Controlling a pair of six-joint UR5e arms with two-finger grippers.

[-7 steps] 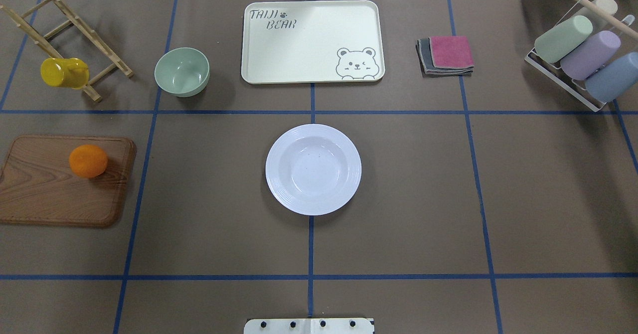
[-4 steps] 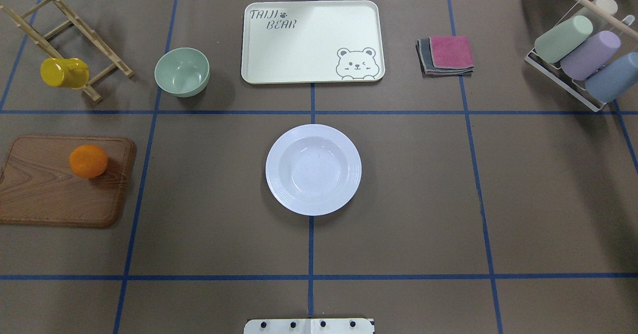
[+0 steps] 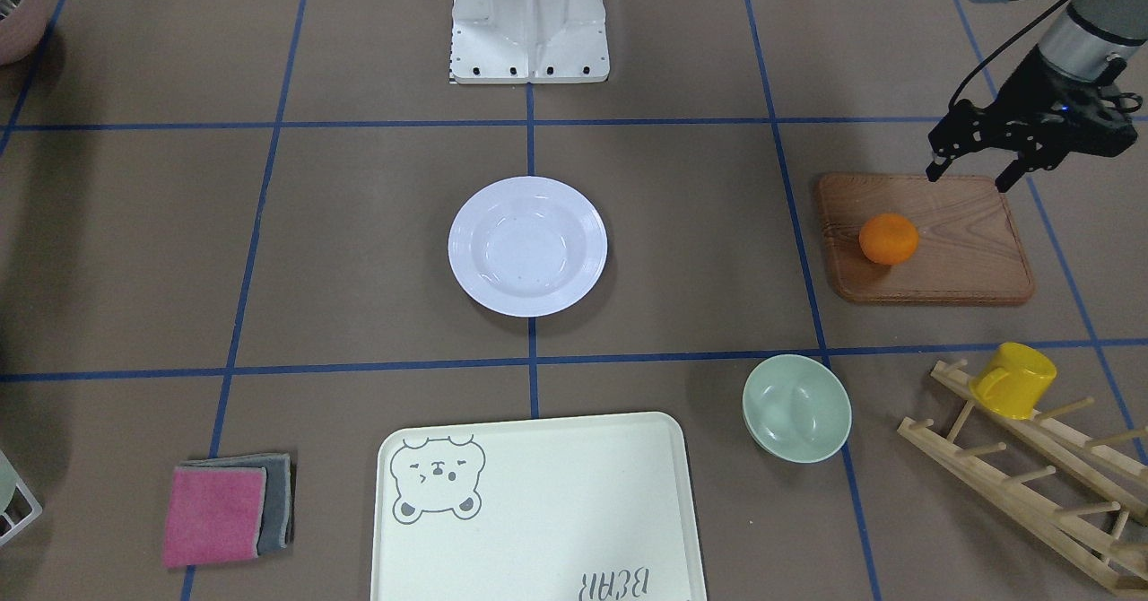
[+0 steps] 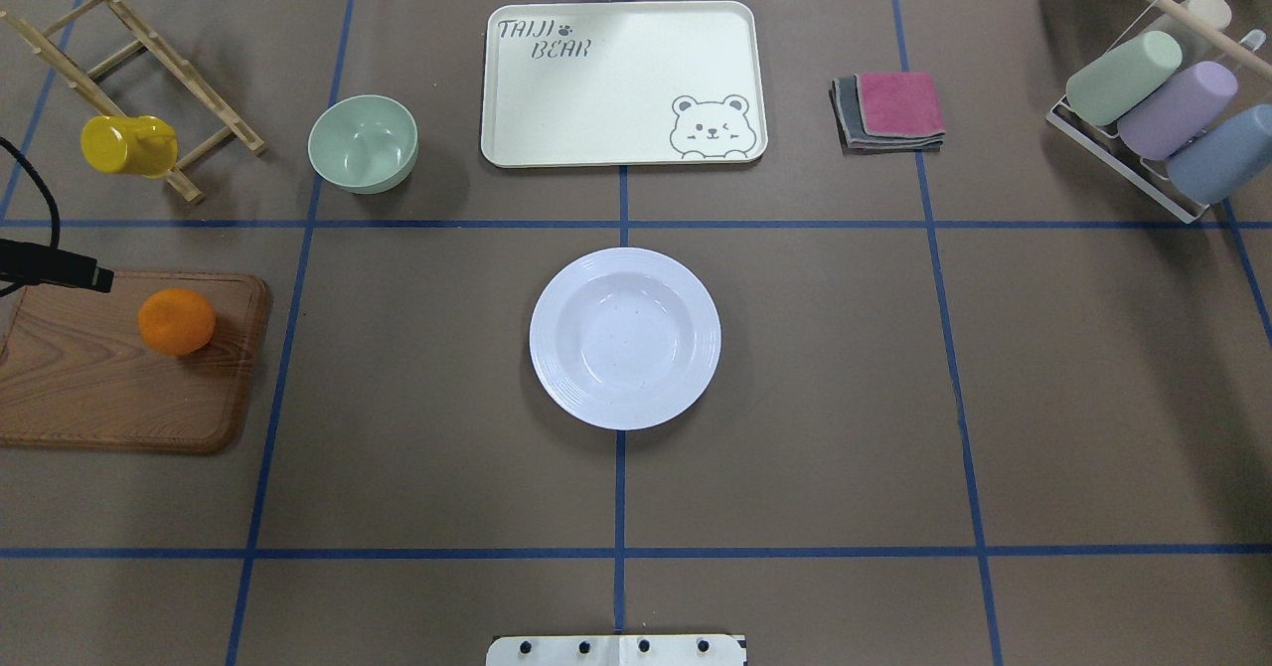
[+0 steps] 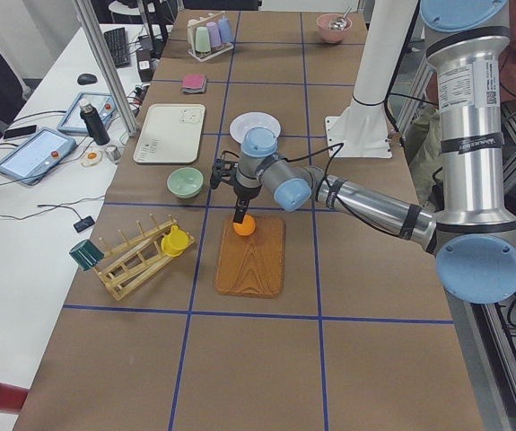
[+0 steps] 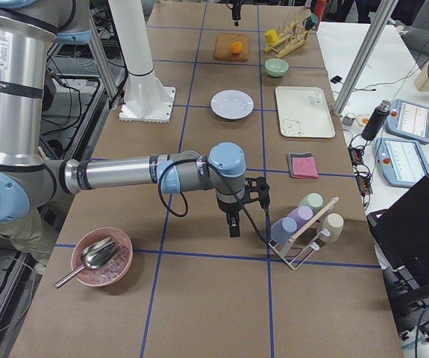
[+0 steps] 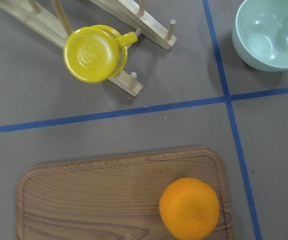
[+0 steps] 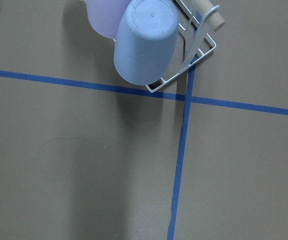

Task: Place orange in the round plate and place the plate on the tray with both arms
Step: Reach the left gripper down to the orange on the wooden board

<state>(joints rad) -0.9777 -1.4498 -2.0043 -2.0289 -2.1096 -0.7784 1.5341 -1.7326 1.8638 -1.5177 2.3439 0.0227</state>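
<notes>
The orange [image 3: 888,239] [image 4: 176,321] [image 7: 189,208] lies on a brown wooden board [image 3: 969,251] at my left. My left gripper [image 3: 970,179] hovers over the board, a little short of the orange, open and empty. In the overhead view only one finger [image 4: 62,270] pokes in from the left edge. The round white plate [image 3: 527,246] [image 4: 624,338] sits empty at the table's middle. Beyond it lies the cream bear tray [image 4: 616,80] [image 3: 538,502], also empty. My right gripper [image 6: 245,209] hangs over bare table near the cup rack; it is open.
A pale green bowl [image 4: 363,142] stands between board and tray. A yellow mug [image 4: 127,144] hangs on a wooden rack [image 4: 149,60] at the far left. Folded cloths [image 4: 894,109] and a wire rack of pastel cups [image 4: 1153,109] sit at the right.
A finger and cable of my left gripper have come into the overhead view at the left edge, over the board's far corner. Orange, plate and tray have not moved.
</notes>
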